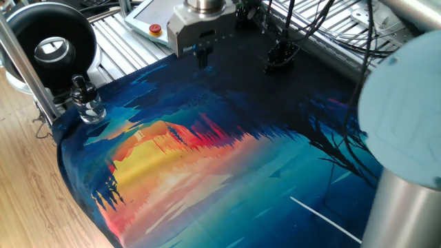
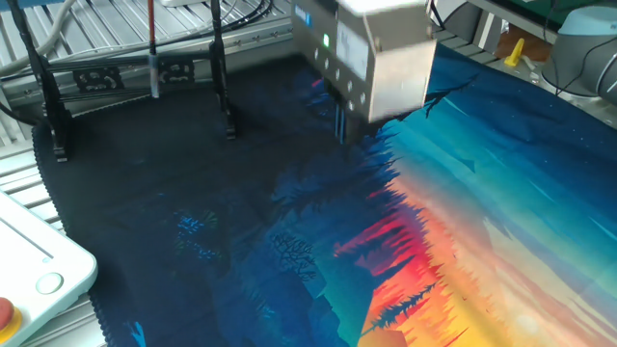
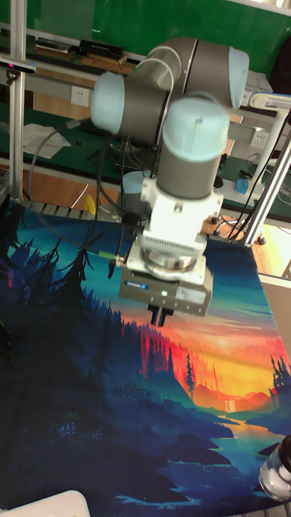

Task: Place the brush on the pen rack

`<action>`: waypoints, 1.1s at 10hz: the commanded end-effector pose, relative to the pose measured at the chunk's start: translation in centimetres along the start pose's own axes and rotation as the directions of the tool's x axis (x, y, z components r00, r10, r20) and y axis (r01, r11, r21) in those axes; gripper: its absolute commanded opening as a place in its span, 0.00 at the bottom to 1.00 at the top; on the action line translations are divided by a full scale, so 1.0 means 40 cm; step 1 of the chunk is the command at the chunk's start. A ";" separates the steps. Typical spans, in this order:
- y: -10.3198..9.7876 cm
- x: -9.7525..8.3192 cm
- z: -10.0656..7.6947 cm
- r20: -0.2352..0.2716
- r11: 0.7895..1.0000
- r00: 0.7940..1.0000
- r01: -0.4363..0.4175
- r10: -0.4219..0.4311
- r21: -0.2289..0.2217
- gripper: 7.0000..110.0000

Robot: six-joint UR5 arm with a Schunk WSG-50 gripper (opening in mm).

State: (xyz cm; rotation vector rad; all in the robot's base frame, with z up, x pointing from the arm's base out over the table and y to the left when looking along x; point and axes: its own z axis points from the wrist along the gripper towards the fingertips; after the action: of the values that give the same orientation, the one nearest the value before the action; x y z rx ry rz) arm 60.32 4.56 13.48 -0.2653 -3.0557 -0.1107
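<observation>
The pen rack (image 1: pixel 281 56), a small black notched stand, sits at the back of the painted mat (image 1: pixel 207 172). My gripper (image 1: pixel 202 58) hangs over the mat's dark back part, well left of the rack. Its dark fingers are close together with nothing visible between them (image 2: pixel 339 123) (image 3: pixel 159 313). A thin stick with a red upper part and pale lower part, seemingly the brush (image 2: pixel 152 53), stands nearly upright at the back left of the other fixed view, far from the gripper. I cannot tell what it rests on.
A clear glass bottle (image 1: pixel 87 103) with a black stopper stands at the mat's left corner. A long white rod (image 1: pixel 324 217) lies at the front right. A white pendant (image 1: pixel 155 21) and black stand legs (image 2: pixel 225 87) border the back edge. A black round device (image 1: pixel 52 41) sits far left.
</observation>
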 end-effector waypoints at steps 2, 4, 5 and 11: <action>0.023 -0.080 0.130 -0.032 0.998 0.999 -0.010 0.008 -0.068 0.00; -0.043 -0.207 0.128 0.035 0.999 0.998 -0.050 0.050 0.007 0.00; -0.080 -0.224 0.118 0.024 0.996 0.999 -0.048 0.046 0.080 0.00; -0.046 -0.161 0.168 -0.016 0.991 0.992 -0.124 0.125 0.049 0.00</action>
State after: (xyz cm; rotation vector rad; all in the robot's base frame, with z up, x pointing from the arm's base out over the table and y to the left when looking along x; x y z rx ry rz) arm 65.87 1.81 6.79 -0.4150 -3.0151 -0.0093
